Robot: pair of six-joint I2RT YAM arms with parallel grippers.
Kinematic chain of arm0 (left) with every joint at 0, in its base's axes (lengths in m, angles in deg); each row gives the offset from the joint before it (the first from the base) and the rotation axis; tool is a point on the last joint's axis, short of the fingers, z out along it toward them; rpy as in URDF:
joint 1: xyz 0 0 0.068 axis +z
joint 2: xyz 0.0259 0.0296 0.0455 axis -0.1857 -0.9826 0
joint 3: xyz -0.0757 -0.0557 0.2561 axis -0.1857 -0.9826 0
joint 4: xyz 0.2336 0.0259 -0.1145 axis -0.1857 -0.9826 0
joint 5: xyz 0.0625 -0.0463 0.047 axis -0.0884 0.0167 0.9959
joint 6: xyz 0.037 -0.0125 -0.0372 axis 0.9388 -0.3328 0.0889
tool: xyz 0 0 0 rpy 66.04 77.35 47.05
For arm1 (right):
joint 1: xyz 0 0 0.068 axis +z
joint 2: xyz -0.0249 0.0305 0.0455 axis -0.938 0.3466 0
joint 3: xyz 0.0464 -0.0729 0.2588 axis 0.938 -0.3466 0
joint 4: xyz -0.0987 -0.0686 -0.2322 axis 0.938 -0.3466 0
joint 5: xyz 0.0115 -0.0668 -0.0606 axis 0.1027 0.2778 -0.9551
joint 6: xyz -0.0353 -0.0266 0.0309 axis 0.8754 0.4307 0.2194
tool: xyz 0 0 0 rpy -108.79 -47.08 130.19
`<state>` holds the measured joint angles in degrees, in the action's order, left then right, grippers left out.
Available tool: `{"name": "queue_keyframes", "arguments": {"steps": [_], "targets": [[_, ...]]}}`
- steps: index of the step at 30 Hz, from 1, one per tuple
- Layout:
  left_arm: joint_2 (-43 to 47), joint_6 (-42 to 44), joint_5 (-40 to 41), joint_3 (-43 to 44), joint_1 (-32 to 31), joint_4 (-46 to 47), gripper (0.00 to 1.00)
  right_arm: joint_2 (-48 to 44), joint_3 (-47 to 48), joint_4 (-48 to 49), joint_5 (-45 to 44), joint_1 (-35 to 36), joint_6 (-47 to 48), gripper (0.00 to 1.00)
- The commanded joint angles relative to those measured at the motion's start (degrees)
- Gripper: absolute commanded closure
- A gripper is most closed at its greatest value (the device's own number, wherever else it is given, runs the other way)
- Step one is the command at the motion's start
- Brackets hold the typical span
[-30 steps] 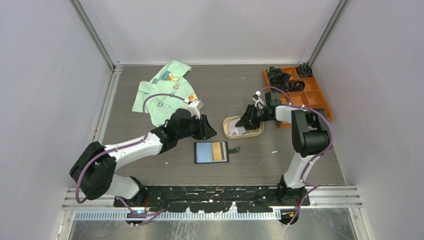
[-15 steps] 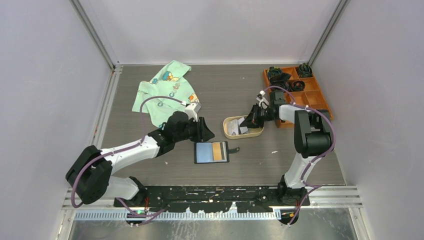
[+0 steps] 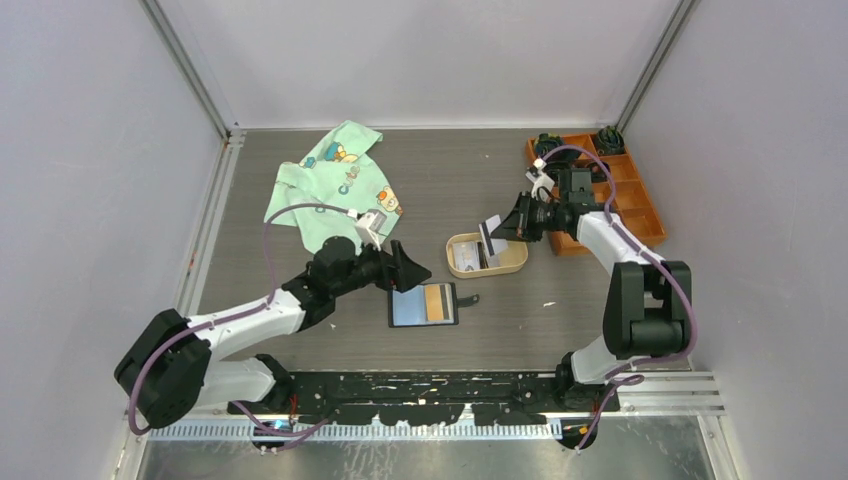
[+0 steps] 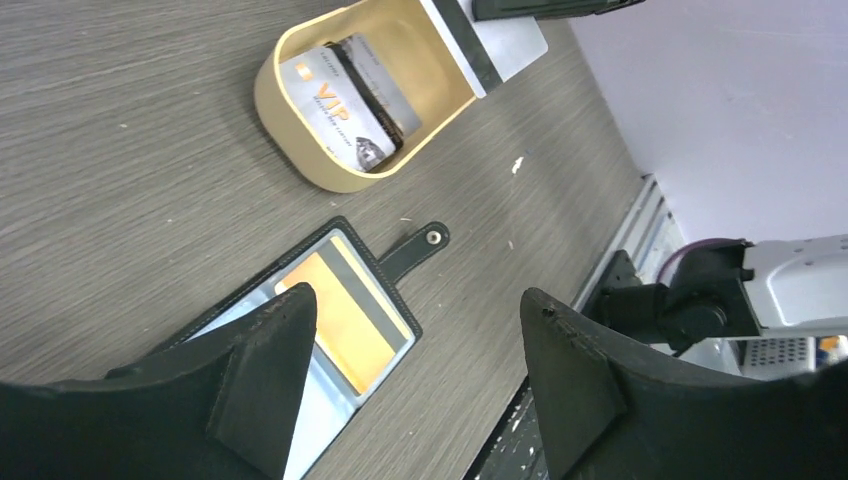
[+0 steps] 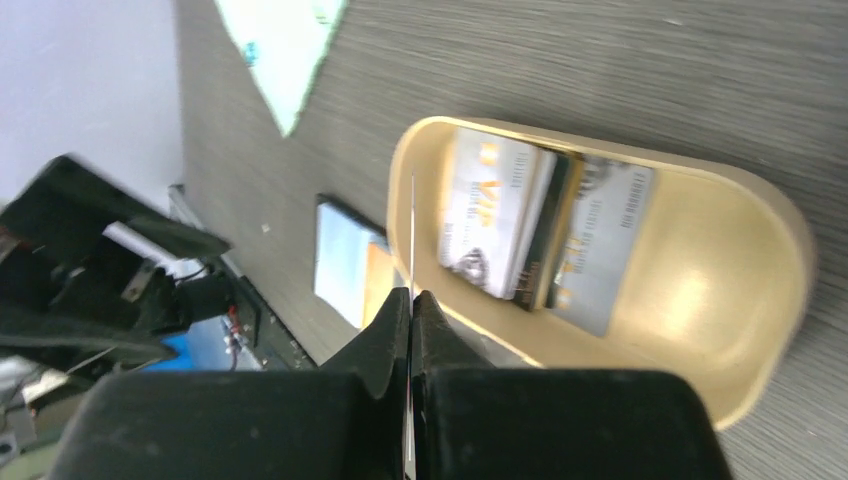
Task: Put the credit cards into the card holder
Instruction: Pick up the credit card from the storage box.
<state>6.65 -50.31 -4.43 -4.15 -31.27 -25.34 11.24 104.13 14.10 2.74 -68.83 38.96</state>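
My top camera is looking down from behind me; both wrist cameras are peering close past my fingers (image 4: pixel 262 385), sharing the beige tray (image 3: pixel 486 273) and card holder (image 4: pixel 410 255).

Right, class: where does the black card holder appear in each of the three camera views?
Top external: the card holder lies open at the table's centre, below and left of the beige tray.
Left wrist: lower centre, below the tray.
Right wrist: left of centre, blurred, beyond the tray's left rim.
Shared landmark: the beige tray, next to the holder in every view.
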Motion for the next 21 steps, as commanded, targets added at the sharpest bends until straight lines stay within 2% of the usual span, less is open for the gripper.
{"name": "queue_keyframes", "arguments": {"steps": [1,6,9,14,21], "targets": [[0.11,-4.20,-5.86,-4.21,0.36,20.59,0.25,-6.46,-2.70,8.54,13.23,-0.09,-2.82,0.99],[-6.47,-12.44,-5.48,-9.13,-1.01,43.69,0.28,-11.94,-9.66,30.29,17.43,2.85,-16.29,0.99],[-11.33,-14.05,-2.23,-9.93,-3.43,54.20,0.28,-14.56,-11.71,36.51,17.54,5.92,-20.41,0.99],[-16.96,-15.52,0.74,-7.80,-5.48,60.40,0.33,-17.59,-13.53,42.62,17.42,9.46,-24.03,0.99],[-19.75,-16.66,2.60,-4.68,-6.80,60.54,0.40,-18.27,-13.92,44.88,17.95,11.11,-25.46,0.99]]}}
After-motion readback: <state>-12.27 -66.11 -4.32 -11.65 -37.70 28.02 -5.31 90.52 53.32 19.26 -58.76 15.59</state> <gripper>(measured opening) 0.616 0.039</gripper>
